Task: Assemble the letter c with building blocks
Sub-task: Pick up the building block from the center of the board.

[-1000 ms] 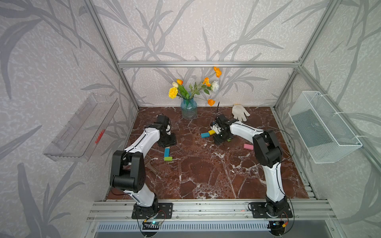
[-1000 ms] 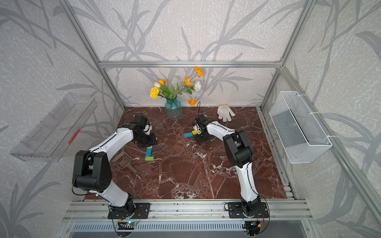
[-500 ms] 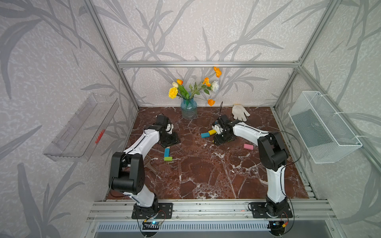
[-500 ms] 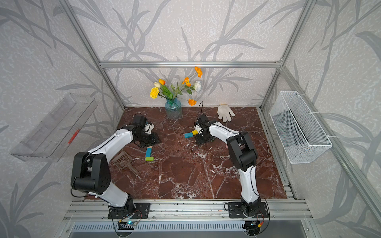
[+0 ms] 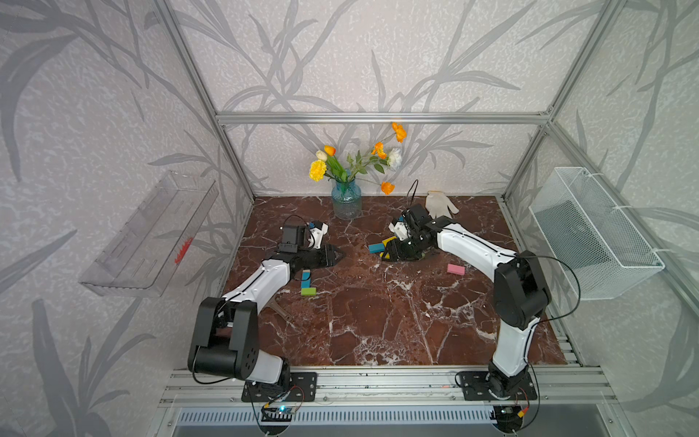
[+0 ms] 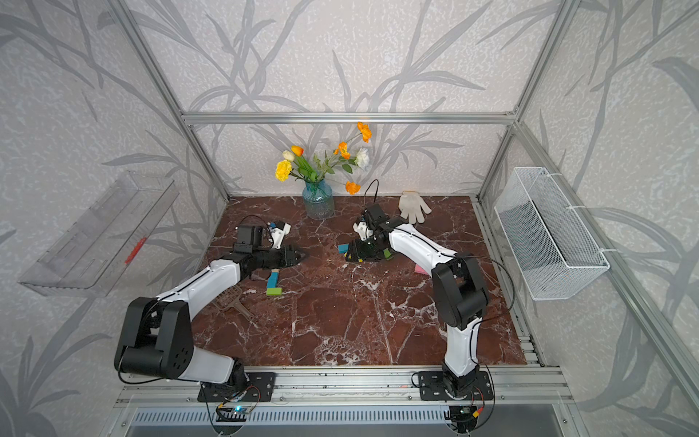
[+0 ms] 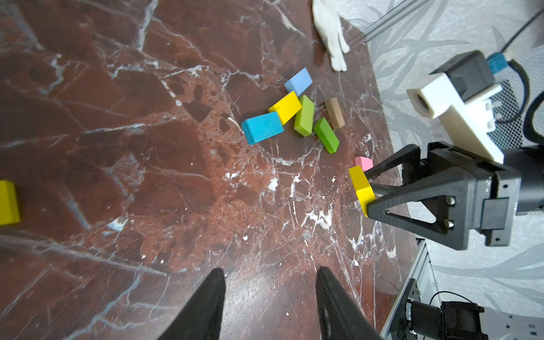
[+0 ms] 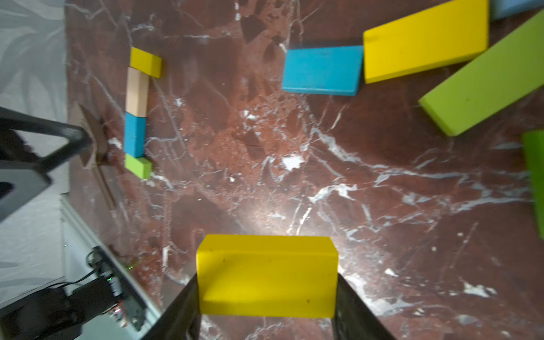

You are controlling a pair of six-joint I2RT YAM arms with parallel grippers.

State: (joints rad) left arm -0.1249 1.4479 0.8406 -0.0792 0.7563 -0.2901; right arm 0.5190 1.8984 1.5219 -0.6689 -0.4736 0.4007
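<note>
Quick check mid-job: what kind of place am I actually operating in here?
Looks like a staged robot test cell, not a real room: an aluminium frame with wallpapered panels, a marble-look tabletop, and a vase of flowers as decoration.

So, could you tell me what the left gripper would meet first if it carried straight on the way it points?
Most likely the teal block, with only bare table before it. The left gripper may sit higher and pass over it, because its height is unclear.

Free passage: centre and front of red-brown marble tabletop (image 5: 378, 321). Obstacles: scattered painted wooden blocks (image 7: 303, 116), rear right; blue glass flower vase (image 5: 346, 204), at back.
</note>
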